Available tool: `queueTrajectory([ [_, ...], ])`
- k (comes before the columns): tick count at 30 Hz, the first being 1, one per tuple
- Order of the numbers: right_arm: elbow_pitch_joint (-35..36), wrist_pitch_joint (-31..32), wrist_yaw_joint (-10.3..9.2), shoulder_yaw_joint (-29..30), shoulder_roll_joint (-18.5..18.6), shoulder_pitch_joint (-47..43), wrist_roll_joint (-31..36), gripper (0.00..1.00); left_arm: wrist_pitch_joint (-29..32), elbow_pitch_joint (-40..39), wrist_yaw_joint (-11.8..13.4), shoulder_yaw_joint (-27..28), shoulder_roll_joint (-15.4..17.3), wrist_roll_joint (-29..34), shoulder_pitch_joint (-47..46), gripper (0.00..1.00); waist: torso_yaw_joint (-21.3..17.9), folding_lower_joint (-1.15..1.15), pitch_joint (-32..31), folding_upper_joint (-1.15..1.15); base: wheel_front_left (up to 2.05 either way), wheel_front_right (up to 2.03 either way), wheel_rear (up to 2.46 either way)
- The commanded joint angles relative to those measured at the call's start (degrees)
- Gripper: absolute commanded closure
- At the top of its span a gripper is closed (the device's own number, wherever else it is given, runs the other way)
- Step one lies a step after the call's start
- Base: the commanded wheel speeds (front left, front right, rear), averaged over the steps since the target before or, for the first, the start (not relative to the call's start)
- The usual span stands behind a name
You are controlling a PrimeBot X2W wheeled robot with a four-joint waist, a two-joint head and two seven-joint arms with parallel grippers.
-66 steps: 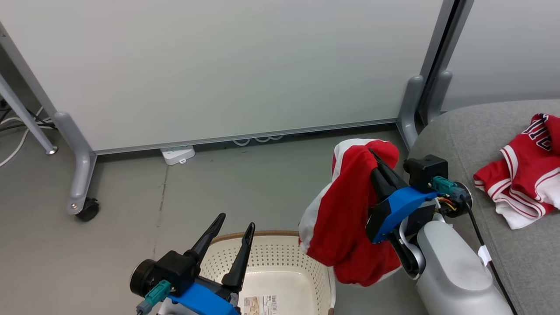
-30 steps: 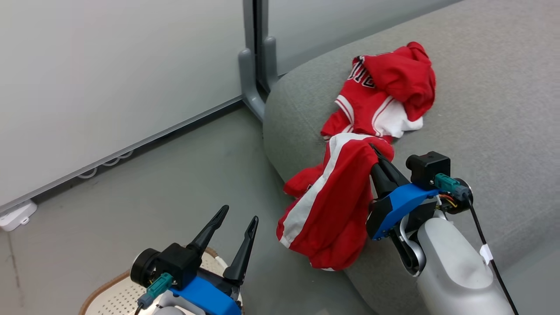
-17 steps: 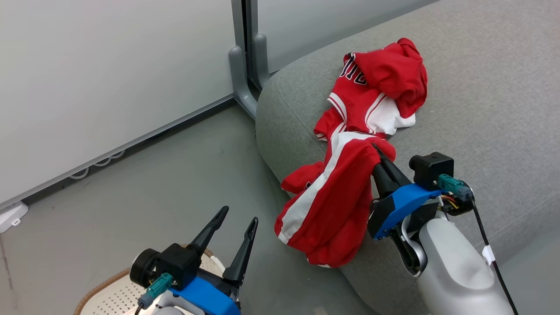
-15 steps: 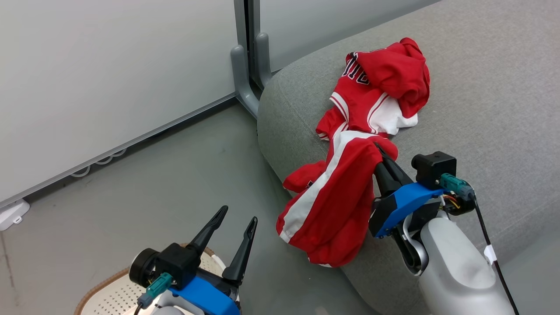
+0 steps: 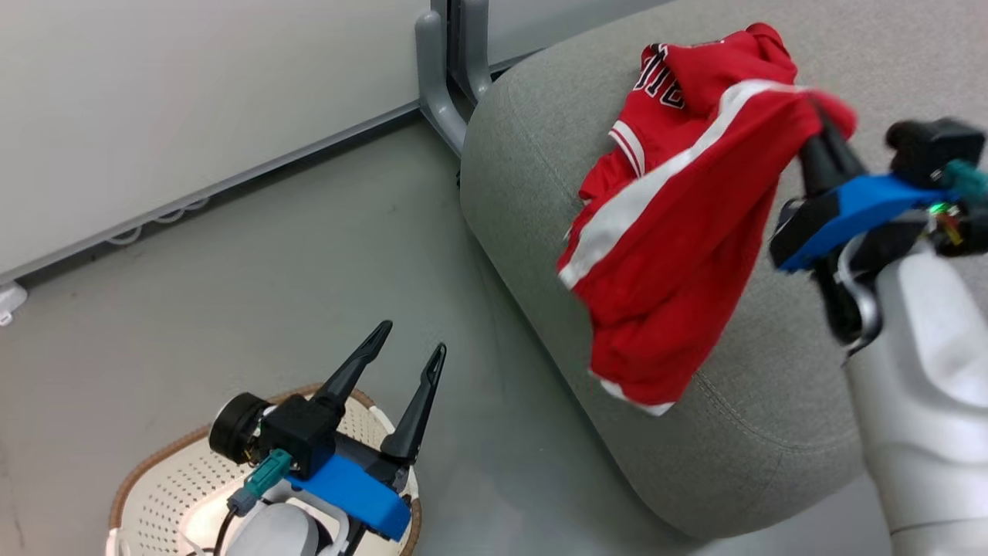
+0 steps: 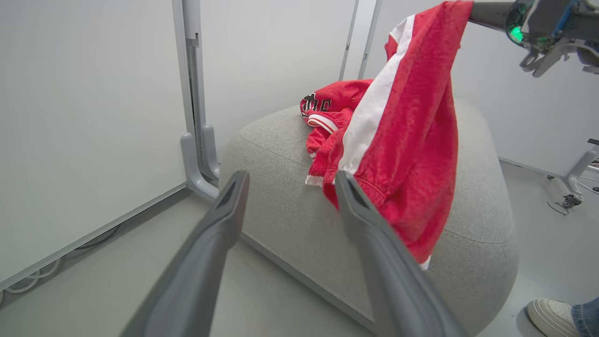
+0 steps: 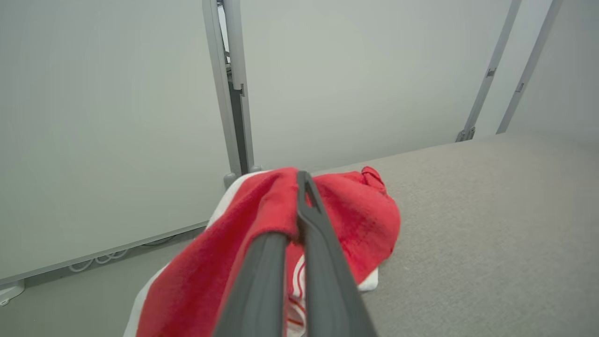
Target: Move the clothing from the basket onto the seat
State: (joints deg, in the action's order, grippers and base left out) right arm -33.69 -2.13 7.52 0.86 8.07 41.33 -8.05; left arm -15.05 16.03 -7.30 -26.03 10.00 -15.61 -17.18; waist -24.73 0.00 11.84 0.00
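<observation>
The right arm's jaws are together, clamped on a fold of a pair of red shorts with a white side stripe. They hold the shorts high above the grey sofa, toward the right of the scene. The shorts hang loose from the pinch, and their lower hem dangles over the sofa's rounded near-left corner. Whether the hem touches the cushion cannot be told. Just beyond the shorts, a red jersey with dark lettering lies crumpled on the sofa top.

The left arm's jaws are apart and hold nothing. They hover low at the near left, above the white basket, which stands on the grey floor apart from the sofa. Most of the basket's inside is hidden behind that arm.

The step in hand looks like the carry: the shorts are out of the basket but not yet laid down. The next move probably calls for taking them farther in over the cushion, lowering until the cloth settles, and only then parting the jaws.

The corner under the hem curves down to the floor, so cloth let go here could slide off. To the right of the jersey the sofa top is broad and bare, with plenty of room. A pale partition panel has a grey foot near the sofa's far-left corner. A person's shoe rests on the floor by the sofa's right end, well apart from both arms.
</observation>
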Motion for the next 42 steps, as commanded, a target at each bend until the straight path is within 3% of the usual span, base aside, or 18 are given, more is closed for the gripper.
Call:
queueTrajectory([
  [1,1.25,0.89,-0.06,1.30,1.23,2.60,0.60,1.00,-0.19,-0.47,-0.23,-0.16,0.72,0.26,-1.36,0.00,0.66,0.00,2.88,0.00,0.00,0.00,0.00],
  [14,11.48,8.01,-0.05,21.34,17.30,17.46,2.98,1.00,-0.19,-4.36,-0.22,-5.90,4.73,1.51,-12.76,0.00,6.44,0.00,19.21,0.00,0.00,0.00,0.00],
  [19,12.57,8.50,-0.05,26.11,20.31,17.00,2.86,1.00,-0.19,-5.66,-0.22,-7.13,5.30,1.51,-16.73,0.00,8.68,0.00,24.26,0.00,0.00,0.00,0.00],
  [27,6.69,4.00,-0.06,30.61,16.40,12.19,3.11,1.00,-0.19,-6.79,-0.22,-7.11,5.98,1.94,-19.71,0.00,10.79,0.00,29.11,0.00,0.00,0.00,0.00],
  [31,2.11,2.81,-0.06,31.31,14.56,10.11,5.71,1.00,-0.19,-6.04,-0.22,-6.90,5.12,1.63,-19.36,0.00,11.78,0.00,28.54,0.00,0.00,0.00,0.00],
  [39,-1.79,0.52,-0.06,32.60,14.29,9.34,7.61,1.00,-0.19,-4.96,-0.22,-6.19,4.25,1.18,-17.56,0.00,12.71,0.00,25.60,0.00,0.00,0.00,0.00],
  [40,-2.03,0.47,-0.06,32.44,14.44,9.26,7.61,0.86,-0.19,-4.87,-0.22,-5.98,3.97,1.07,-17.31,0.00,12.77,0.00,25.10,0.00,0.00,0.00,0.00],
  [41,-2.17,-0.18,-0.06,31.61,14.66,8.74,7.56,0.00,-0.19,-4.58,-0.22,-5.66,3.31,0.94,-16.56,0.00,12.92,0.00,23.79,0.00,0.00,0.00,0.00],
  [42,-2.22,-0.28,-0.06,31.14,14.79,8.37,7.45,0.00,-0.19,-4.44,-0.22,-5.39,3.00,0.74,-16.15,0.00,13.02,0.00,23.12,0.00,0.00,0.00,0.00],
])
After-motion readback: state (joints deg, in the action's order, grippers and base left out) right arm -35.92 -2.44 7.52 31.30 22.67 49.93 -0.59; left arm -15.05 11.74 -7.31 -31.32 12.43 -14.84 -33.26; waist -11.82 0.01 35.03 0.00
